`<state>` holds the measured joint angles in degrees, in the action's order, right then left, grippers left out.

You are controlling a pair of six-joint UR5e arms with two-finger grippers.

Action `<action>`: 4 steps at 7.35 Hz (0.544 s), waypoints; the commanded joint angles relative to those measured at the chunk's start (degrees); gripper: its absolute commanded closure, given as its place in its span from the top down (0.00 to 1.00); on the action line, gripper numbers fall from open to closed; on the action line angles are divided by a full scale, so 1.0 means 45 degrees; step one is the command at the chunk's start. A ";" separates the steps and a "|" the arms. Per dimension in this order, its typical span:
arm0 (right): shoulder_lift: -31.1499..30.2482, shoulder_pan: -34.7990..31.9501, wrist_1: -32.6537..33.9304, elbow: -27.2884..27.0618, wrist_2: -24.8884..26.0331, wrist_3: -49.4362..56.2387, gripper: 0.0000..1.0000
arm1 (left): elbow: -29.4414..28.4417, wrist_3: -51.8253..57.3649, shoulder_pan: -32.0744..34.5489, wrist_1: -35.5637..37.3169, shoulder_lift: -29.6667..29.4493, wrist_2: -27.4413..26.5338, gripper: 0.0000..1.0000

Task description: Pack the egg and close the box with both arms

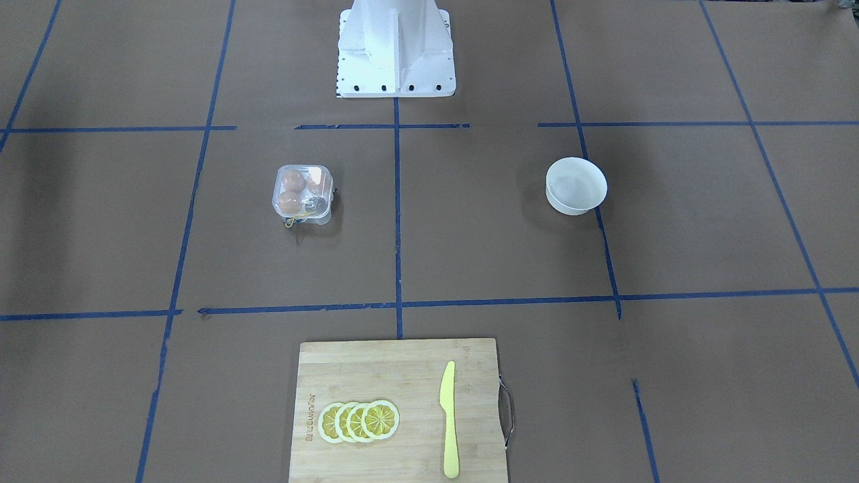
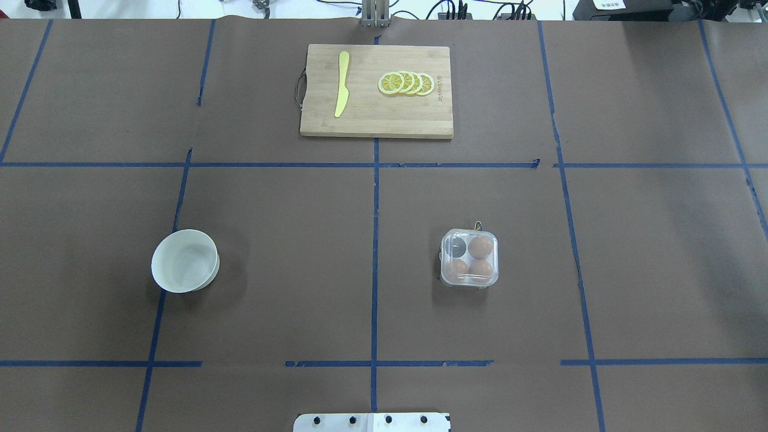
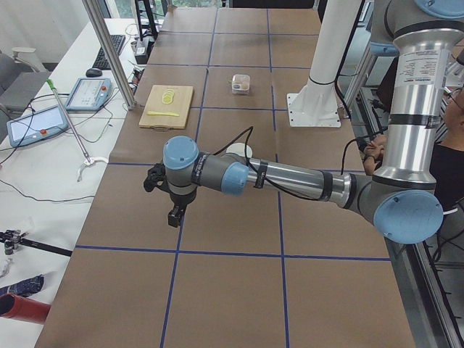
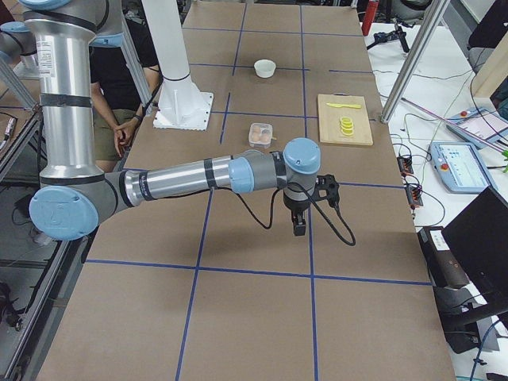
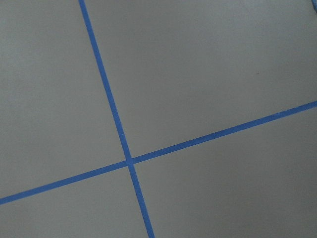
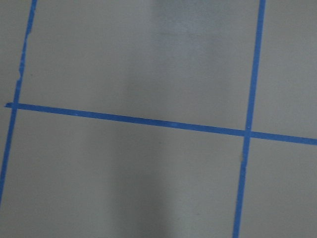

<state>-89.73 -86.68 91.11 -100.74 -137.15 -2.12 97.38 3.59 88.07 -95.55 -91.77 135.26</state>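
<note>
Parked over bare table, probably for clearance: left gripper and right gripper; finger spacing impossible to tell. Well apart, between them: box with three eggs, one cup empty.

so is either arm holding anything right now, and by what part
Nothing appears held: the left end effector and the right end effector both hang well away from the box.

The left gripper and right gripper appear only side-on, too small to judge their jaws. The left arm hides part of the bowl.
</note>
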 commanded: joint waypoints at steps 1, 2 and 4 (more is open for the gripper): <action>-0.0099 -0.0308 -0.0070 0.0472 -0.0088 0.0647 1.00 | 0.0218 0.0197 0.0331 0.0023 0.1284 -0.0271 1.00; -0.0100 -0.0308 -0.0089 0.0511 -0.0049 0.0647 1.00 | 0.0216 0.1127 0.0350 -0.0423 0.1988 -0.1143 1.00; -0.0177 -0.0308 -0.0129 0.0590 -0.0068 0.0627 1.00 | 0.0332 0.1314 0.0351 -0.0992 0.2386 -0.1210 1.00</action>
<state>-90.28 -88.03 90.61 -98.25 -137.45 0.73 98.45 8.97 89.61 -98.63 -82.05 130.49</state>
